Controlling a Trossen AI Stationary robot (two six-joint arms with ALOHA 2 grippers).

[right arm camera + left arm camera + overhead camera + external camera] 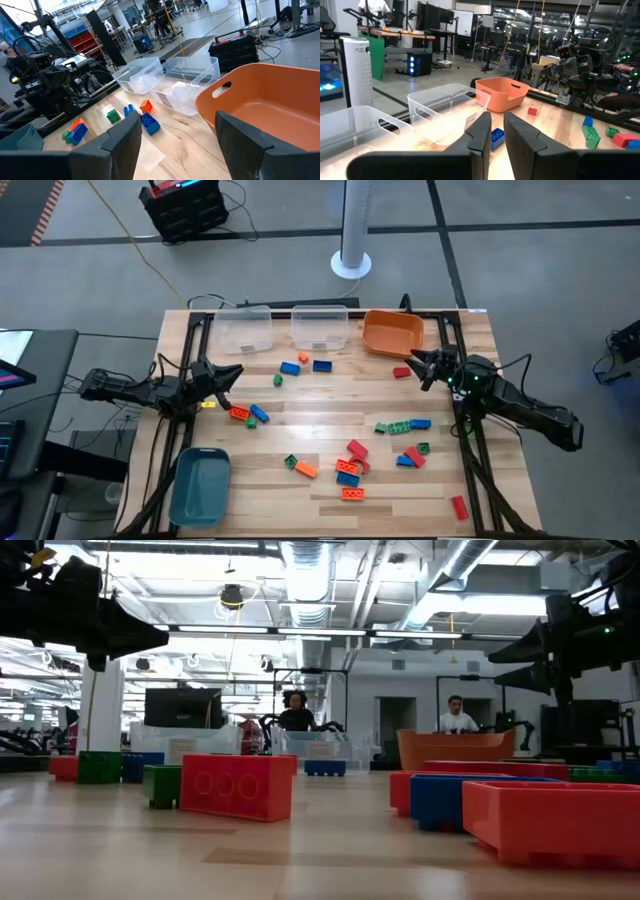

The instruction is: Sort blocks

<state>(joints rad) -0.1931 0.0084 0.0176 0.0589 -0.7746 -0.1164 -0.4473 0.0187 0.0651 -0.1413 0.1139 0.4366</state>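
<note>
Grey concrete floor surrounds a wooden counter (330,480) seen from straight above. Along its far edge stand two clear bins (245,330) and an orange bin (392,332); a teal bin (200,485) sits at the near left corner. All four bins look empty of bricks. The blocks (350,465) lie scattered over the wood: a few near the clear bins, a small group by the left arm, a larger cluster at centre right, one red brick alone near the right edge. The left pincer (228,377) hangs at the left side, the right pincer (418,368) beside the orange bin with a red brick just by it.

From counter height, large red, blue and green bricks fill the foreground; two people stand far off in the room.

The left wrist view shows the left pincer's fingers (480,132) pressed nearly together, holding nothing, with a blue brick (496,138) beyond them.

The right wrist view shows the right pincer's fingers (125,142) spread wide and empty, facing the orange bin.

Sorting appears barely begun: by this look every brick is yet to be binned.
</note>
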